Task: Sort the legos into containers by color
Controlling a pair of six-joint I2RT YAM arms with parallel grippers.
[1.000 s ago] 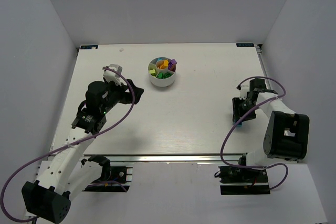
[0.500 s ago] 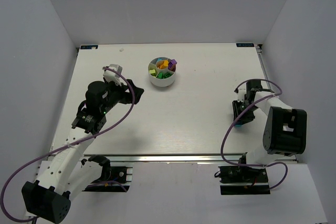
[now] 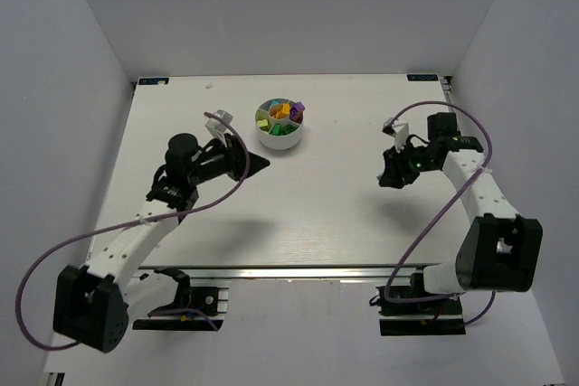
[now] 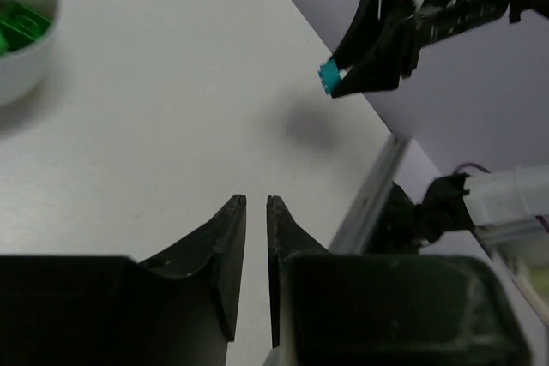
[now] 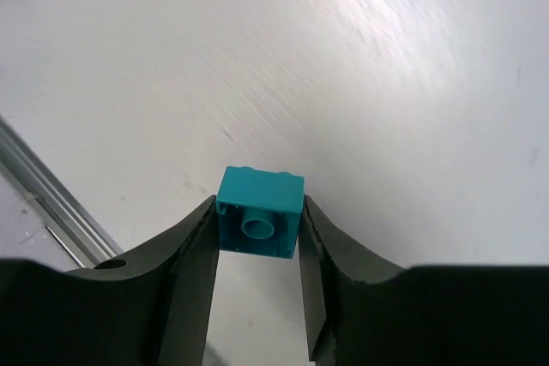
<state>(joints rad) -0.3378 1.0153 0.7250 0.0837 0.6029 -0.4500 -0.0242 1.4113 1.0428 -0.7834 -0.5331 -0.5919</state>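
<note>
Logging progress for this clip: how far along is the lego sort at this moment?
Nearly done, it seems: green, lime, purple and orange bricks already lie in the bowl compartments, and no loose bricks show on the table. In hand: the right gripper clamps a cyan brick above the table. Left: dropping it into a compartment. The left gripper holds nothing.

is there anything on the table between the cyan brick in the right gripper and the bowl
Nothing visible. The right gripper holds the cyan brick above bare table, and the stretch toward the bowl is open; the left gripper sits below that line.
</note>
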